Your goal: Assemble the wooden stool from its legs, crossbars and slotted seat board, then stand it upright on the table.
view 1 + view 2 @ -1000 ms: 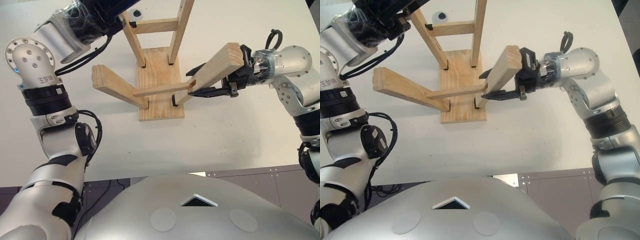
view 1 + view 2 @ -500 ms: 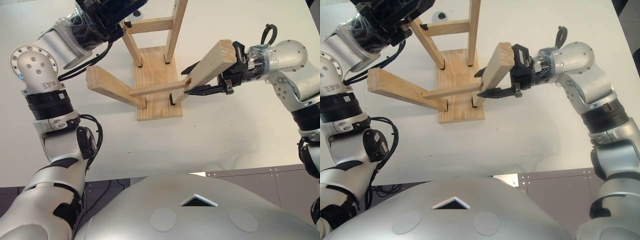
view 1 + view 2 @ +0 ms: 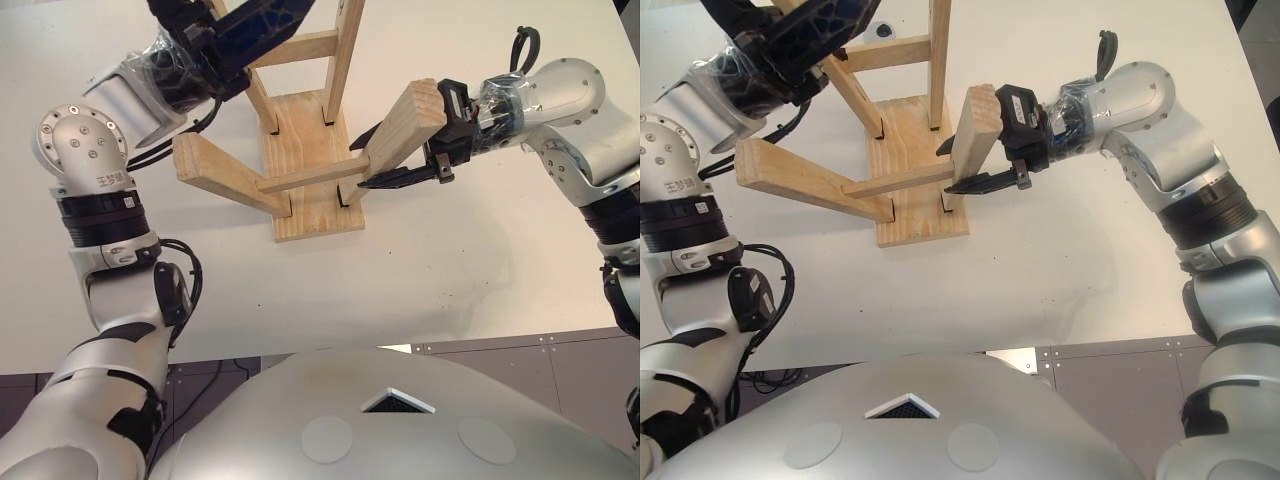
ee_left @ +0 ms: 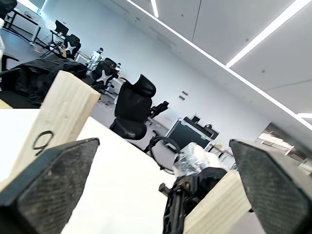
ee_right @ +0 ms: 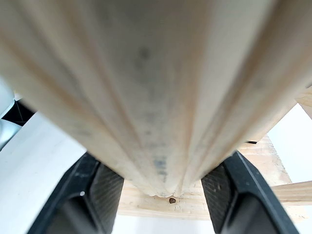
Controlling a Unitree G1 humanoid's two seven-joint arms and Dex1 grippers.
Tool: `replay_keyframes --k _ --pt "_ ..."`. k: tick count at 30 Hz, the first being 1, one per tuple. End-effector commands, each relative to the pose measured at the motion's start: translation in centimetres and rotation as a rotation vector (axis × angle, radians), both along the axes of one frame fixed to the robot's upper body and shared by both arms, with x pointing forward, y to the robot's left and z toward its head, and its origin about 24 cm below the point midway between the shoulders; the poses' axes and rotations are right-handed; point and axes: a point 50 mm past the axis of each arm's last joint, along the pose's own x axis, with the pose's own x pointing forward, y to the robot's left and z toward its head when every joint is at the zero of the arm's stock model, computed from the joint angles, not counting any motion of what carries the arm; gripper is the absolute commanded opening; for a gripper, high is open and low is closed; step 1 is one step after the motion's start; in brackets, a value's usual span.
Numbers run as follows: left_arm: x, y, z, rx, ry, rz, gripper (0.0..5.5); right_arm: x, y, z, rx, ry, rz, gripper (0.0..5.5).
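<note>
The right pincer (image 3: 380, 158) is clamped on the near-right leg (image 3: 405, 125), one pad pressed to each side of the wood partway down its length. Below that grip the leg's foot sits in a slot of the seat board (image 3: 310, 212), which lies flat on the white table (image 3: 450, 270). From the held leg, just beside the fingertips, the near crossbar (image 3: 305, 175) runs away from the pincer to the near-left leg (image 3: 225, 172), which leans outward over the table. Beyond the right pincer, on the board's far end, the far-left leg (image 3: 262, 100) and far-right leg (image 3: 338, 60) stand joined by the far crossbar (image 3: 300, 47). The left pincer (image 4: 163, 190) is up by the far-left leg's top, spread wide with its pads well apart; whether one pad touches the wood I cannot tell.
</note>
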Motion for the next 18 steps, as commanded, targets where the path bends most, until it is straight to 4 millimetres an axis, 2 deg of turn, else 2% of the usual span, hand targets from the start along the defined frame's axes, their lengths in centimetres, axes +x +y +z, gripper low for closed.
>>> replay_keyframes --k 1,3,6,11,12,13,16,18 --pt "-0.6 -1.0 2.6 0.34 -0.195 -0.046 4.91 -3.1 -6.5 -12.2 -1.009 0.094 -0.056 2.06" --pt "-1.0 -1.2 3.4 0.324 -0.222 -0.06 4.91 -2.9 -7.2 -12.6 -1.129 0.02 0.032 2.06" --pt "-1.0 -1.4 3.5 0.295 -0.225 -0.053 4.91 -3.4 -7.3 -13.1 -1.172 0.024 0.098 2.06" --pt "-1.1 -0.6 1.8 0.271 -0.143 -0.015 4.91 -8.7 -8.1 -17.8 -1.213 0.163 0.153 2.06" --pt "-1.0 -0.6 2.3 0.292 -0.166 -0.034 4.91 -9.4 -8.0 -18.4 -1.195 0.178 0.113 2.06" --pt "-0.8 -0.7 3.6 0.305 -0.206 -0.055 4.91 -9.8 -7.6 -18.5 -1.143 0.201 0.038 2.06" --pt "-0.1 -1.6 8.4 0.362 -0.38 -0.127 4.91 -8.4 -6.0 -16.5 -0.893 0.239 -0.257 2.06" --pt "-0.2 -2.2 10.6 0.401 -0.463 -0.187 4.91 -7.3 -5.6 -14.7 -0.809 0.193 -0.331 2.05"
